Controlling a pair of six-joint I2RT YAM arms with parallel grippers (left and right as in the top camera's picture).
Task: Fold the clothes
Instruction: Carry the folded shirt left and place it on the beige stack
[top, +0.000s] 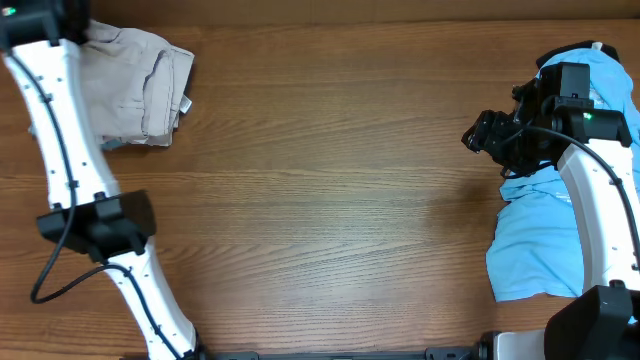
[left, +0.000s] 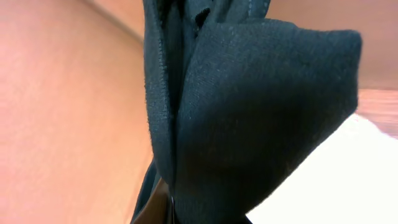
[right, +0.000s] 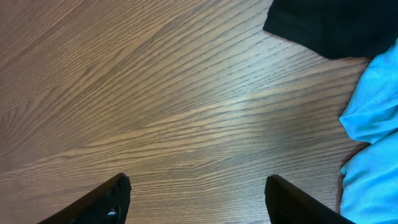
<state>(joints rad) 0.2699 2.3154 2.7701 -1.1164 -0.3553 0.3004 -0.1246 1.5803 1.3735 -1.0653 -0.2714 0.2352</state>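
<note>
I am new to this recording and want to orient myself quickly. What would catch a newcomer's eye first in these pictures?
First, the bunched black cloth fills the middle of the left wrist view, close to the camera. From overhead, a crumpled beige garment lies in the far left corner of the table, and a light blue cloth lies along its right edge. The right gripper hangs open above bare wood.
</note>
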